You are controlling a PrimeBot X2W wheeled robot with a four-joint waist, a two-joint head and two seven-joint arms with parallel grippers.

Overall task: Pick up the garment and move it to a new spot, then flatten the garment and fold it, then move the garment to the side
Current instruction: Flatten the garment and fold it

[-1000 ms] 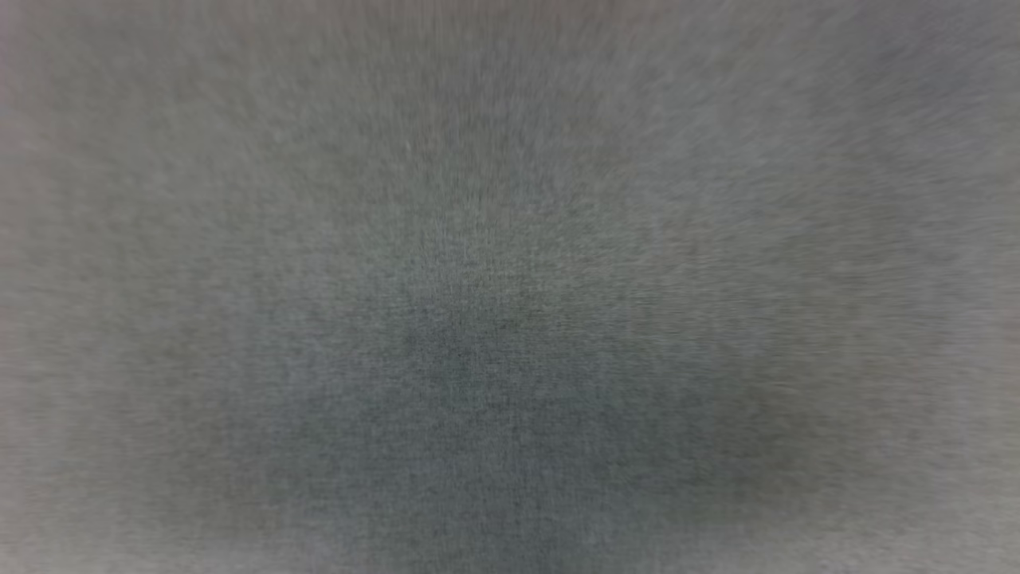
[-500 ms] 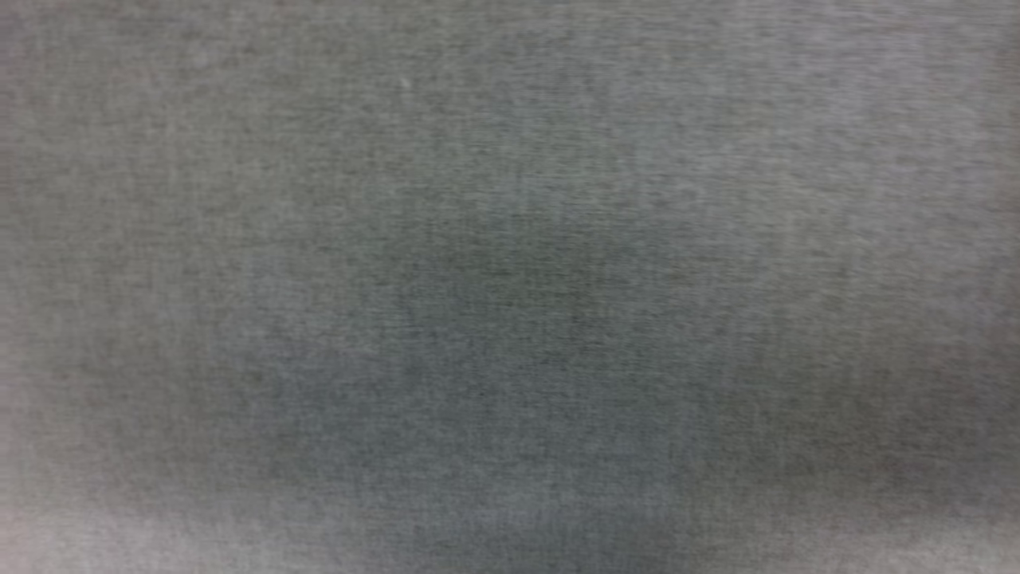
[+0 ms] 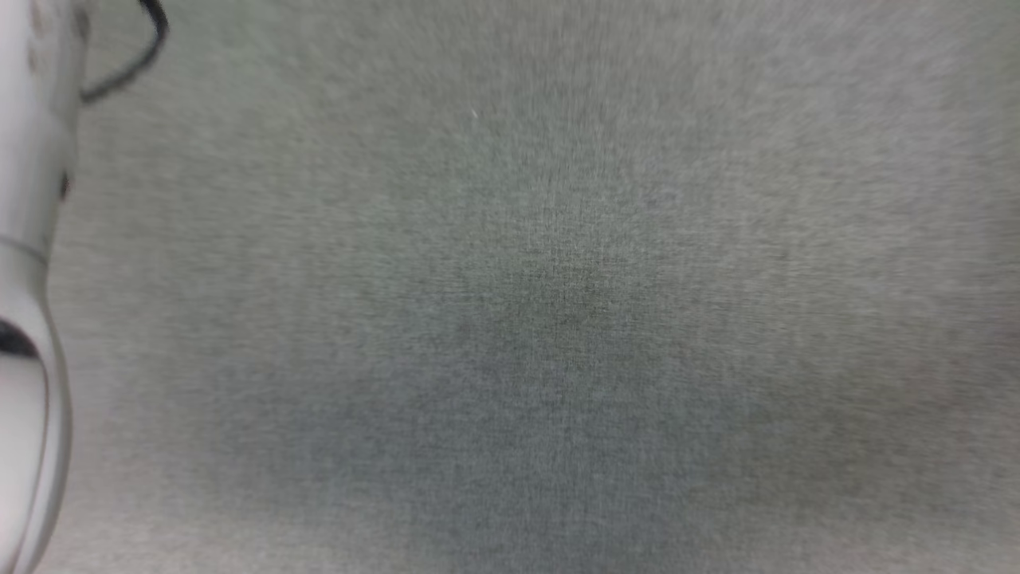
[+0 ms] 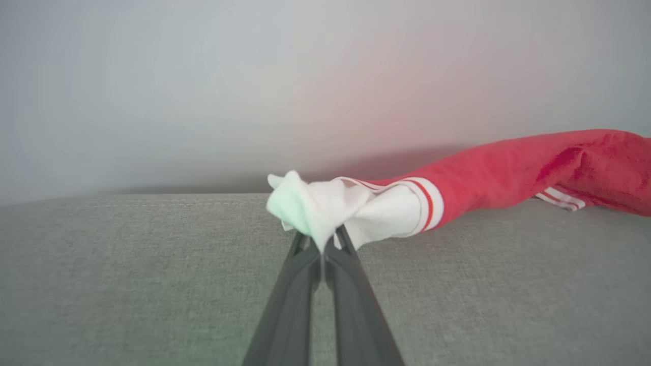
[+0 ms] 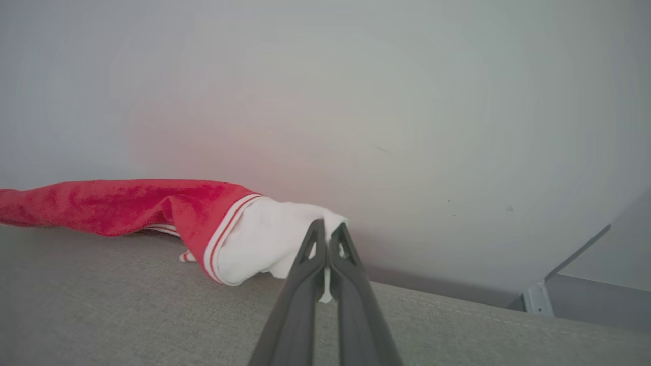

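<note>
The garment [image 4: 508,173] is a bright red jersey with white sleeves and red-and-white striped trim, stretched low over the grey cloth surface [image 4: 127,284]. In the left wrist view my left gripper [image 4: 323,241] is shut on the bunched white sleeve end, and the red body trails off to the right. In the right wrist view my right gripper [image 5: 325,231] is shut on the other white sleeve of the garment [image 5: 122,203], whose red body runs off to the left. The head view gives a pale forearm [image 3: 28,303] at the left edge.
Grey woven cloth surface [image 3: 558,319] spreads across the head view, blurred. A pale wall [image 5: 356,101] rises just behind the garment. A metal bracket [image 5: 536,300] and lower ledge sit past the surface's far right edge.
The head view has shifted over the grey cloth, and a pale forearm with a dark cable has come into it at the left edge.
</note>
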